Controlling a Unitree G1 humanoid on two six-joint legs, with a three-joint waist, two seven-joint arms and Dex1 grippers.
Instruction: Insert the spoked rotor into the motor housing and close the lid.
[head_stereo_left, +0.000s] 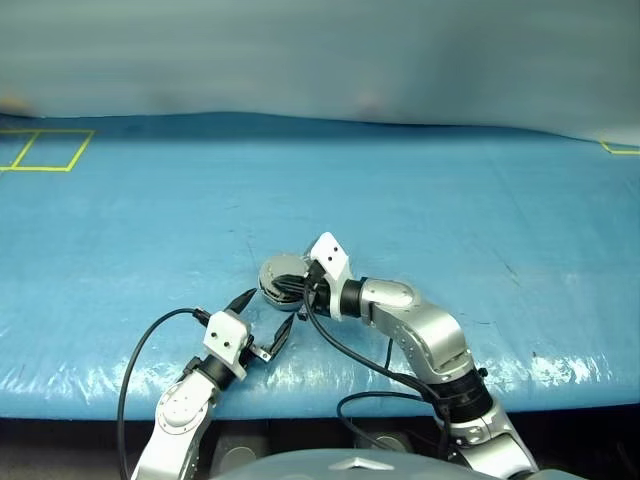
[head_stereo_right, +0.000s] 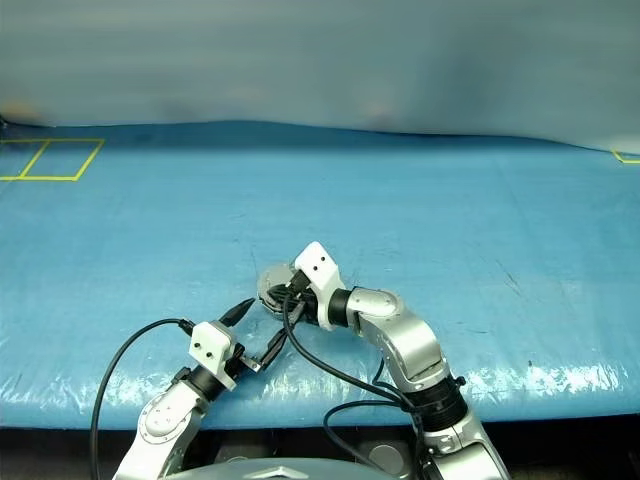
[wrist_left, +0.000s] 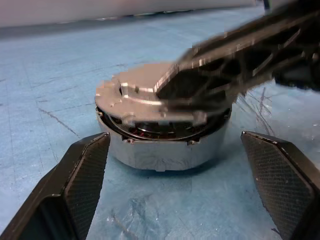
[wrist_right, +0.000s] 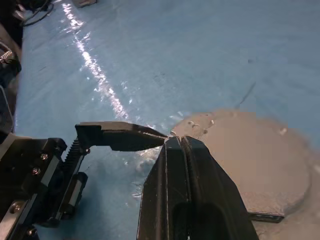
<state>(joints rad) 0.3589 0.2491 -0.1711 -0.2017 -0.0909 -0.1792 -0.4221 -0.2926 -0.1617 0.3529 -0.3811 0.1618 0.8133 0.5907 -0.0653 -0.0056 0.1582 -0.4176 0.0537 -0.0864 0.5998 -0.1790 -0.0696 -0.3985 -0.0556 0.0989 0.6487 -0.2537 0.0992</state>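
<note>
here the shut right end effector (wrist_right: 176, 142) half hides the lid (wrist_left: 145, 92); left end effector (wrist_left: 175, 165) gapes.

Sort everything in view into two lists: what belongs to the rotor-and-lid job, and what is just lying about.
Belongs to the job:
- motor housing
- lid, lying over the housing
- right gripper, shut, fingertips on the lid
- left gripper, open either side of the housing

Lying about:
- blue table cover
- yellow tape squares at the far left corner
</note>
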